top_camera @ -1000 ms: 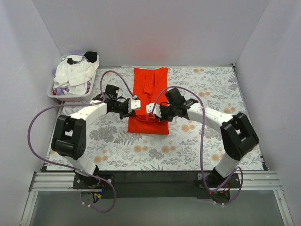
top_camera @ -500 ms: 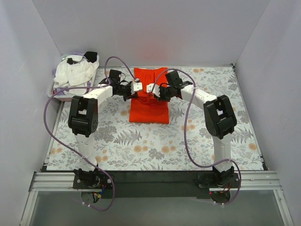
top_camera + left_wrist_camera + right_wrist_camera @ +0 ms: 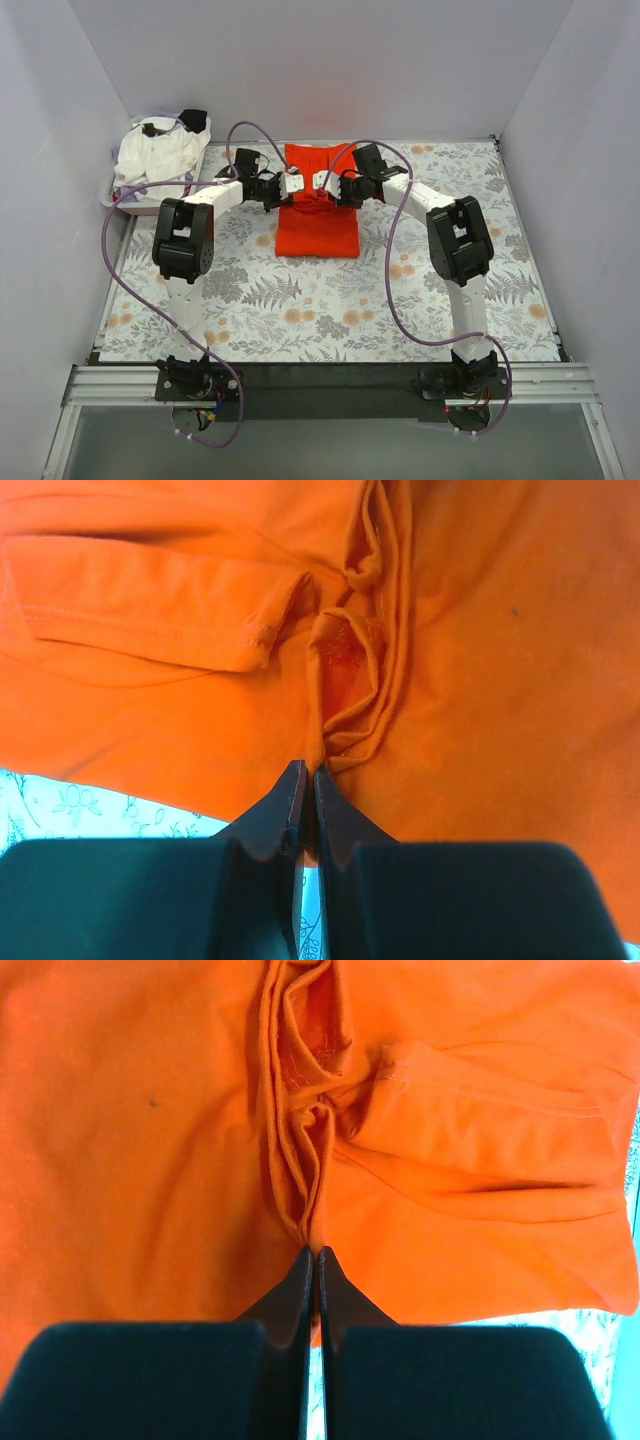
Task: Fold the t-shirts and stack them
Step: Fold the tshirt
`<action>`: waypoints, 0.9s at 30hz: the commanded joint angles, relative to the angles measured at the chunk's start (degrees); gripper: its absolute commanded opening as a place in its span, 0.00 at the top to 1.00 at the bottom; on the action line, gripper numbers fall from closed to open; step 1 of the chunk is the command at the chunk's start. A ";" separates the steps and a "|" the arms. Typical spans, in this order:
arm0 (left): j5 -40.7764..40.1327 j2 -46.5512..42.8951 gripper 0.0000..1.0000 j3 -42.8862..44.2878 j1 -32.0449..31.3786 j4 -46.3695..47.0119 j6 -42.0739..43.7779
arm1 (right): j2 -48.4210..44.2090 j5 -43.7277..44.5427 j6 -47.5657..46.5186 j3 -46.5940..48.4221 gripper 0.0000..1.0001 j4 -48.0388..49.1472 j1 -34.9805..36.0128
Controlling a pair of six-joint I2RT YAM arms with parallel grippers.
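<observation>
Orange-red t-shirt (image 3: 318,235) lies part-folded on the floral worktop (image 3: 300,300) near the middle of its far edge. Your left gripper (image 3: 293,186) and right gripper (image 3: 321,184) sit close together over the shirt's far half, each with its jaws pressed together on a thin pinch of cloth that puckers into pleats at the tips. Hold both pinches level and draw them apart toward the shirt's side edges as you carry the fold, so the bunched middle smooths out, then lay the edge down square before you let go, or the wrinkle will likely be pressed into the fold.
</observation>
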 commanded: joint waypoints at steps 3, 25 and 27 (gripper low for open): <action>-1.27 0.47 0.96 1.23 0.36 4.19 -0.13 | 2.01 0.16 -0.79 3.31 0.99 0.37 -0.22; 1.53 -20.09 0.46 -16.50 1.68 2.27 -14.19 | -17.14 0.16 6.33 -14.22 0.56 0.72 1.80; 1.89 -22.45 0.43 -19.06 1.42 1.38 -13.31 | -19.78 -0.55 6.25 -17.24 0.56 -0.07 3.64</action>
